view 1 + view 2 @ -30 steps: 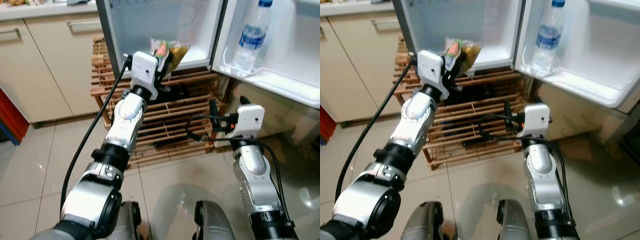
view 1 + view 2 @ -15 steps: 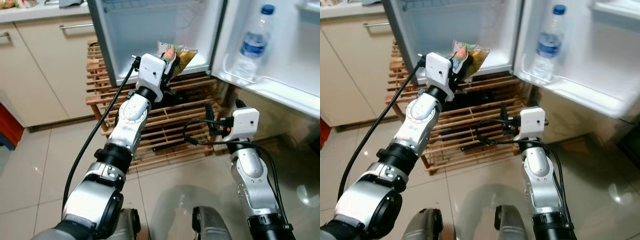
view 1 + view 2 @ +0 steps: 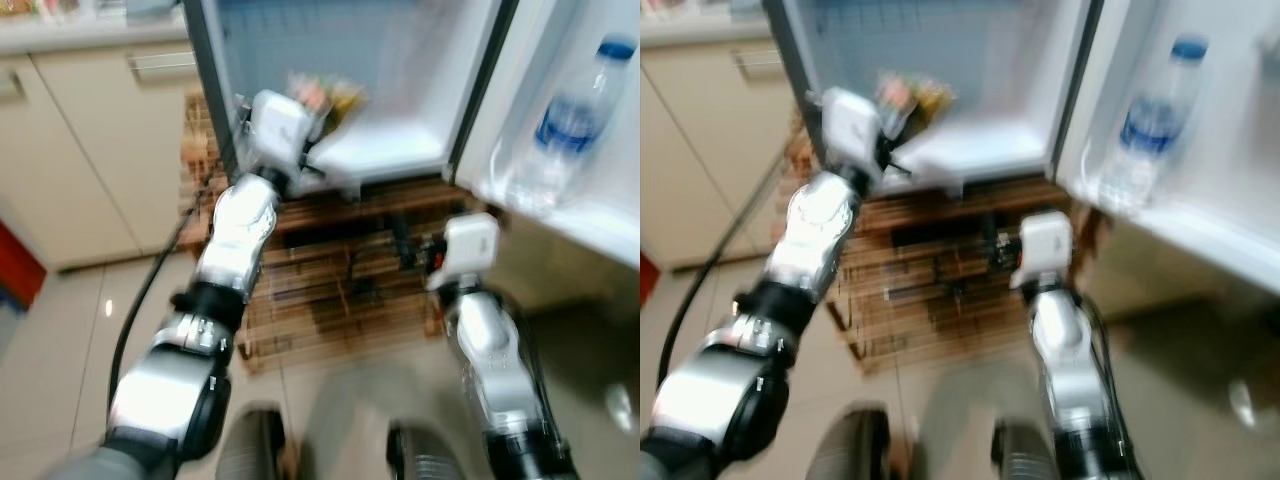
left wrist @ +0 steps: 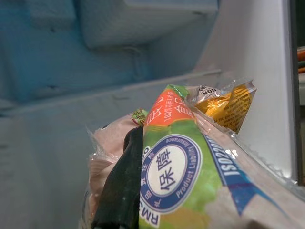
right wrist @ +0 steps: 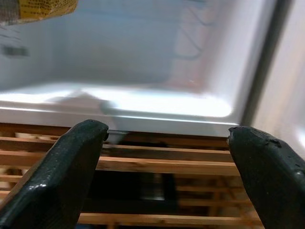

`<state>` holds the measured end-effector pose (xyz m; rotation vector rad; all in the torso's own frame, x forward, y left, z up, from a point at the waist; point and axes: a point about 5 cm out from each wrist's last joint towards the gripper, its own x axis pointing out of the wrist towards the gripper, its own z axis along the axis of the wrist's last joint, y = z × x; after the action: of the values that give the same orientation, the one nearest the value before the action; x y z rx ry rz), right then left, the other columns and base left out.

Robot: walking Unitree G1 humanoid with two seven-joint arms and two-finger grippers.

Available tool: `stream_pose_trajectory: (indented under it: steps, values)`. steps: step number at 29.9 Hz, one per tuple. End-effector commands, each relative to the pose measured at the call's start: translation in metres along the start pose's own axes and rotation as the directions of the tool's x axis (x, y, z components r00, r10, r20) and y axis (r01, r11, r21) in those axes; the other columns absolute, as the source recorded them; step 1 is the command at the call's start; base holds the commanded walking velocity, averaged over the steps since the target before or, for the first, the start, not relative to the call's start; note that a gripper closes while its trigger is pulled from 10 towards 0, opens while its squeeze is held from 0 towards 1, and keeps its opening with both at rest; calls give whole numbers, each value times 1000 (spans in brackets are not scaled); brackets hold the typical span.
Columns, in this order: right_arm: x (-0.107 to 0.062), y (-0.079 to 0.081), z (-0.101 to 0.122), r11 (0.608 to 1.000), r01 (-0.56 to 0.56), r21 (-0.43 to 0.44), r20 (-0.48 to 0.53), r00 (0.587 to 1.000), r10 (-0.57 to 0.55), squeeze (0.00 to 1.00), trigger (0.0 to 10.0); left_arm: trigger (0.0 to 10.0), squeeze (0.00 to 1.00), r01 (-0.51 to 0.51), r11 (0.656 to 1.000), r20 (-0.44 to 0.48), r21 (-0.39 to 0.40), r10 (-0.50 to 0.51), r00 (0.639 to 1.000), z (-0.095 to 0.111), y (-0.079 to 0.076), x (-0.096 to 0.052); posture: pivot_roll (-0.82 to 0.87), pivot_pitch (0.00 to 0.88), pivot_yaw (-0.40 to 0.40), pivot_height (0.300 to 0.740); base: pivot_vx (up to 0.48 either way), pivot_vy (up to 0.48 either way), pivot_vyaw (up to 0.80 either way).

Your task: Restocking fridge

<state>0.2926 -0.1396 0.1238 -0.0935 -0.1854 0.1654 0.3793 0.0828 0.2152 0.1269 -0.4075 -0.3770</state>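
Observation:
The head views are blurred. A small fridge stands open on a wooden slat rack. My left gripper is raised at the left of the fridge opening, shut on a clear snack bag with an orange-and-green label. One black finger presses against the bag, with the fridge's pale inner wall behind it. My right gripper is open and holds nothing. It sits low in front of the rack, below the fridge floor.
A water bottle stands in the shelf of the open fridge door on the right. Beige cabinets stand to the left. Glossy tiled floor lies underfoot. A black cable trails along my left arm.
The whole picture has shifted and blurred, so the camera has moved. The fridge looks nearer, and my left gripper with the bag is deeper in the opening.

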Motion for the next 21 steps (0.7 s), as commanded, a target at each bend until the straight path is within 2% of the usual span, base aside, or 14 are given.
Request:
stream_pose_trajectory:
  steps: [1,21]
  values:
    - [-1,-7,0,1000,19,-9,-3,1000,-19,0,10000,10000,0,48,999,35,5,-48,998,10,-13,9,-122,0,55,624,461,0,0]
    - [-1,-7,0,1000,18,-8,-3,1000,-18,0,10000,10000,0,50,999,33,6,-50,998,10,-14,9,-122,0,55,624,461,0,0]
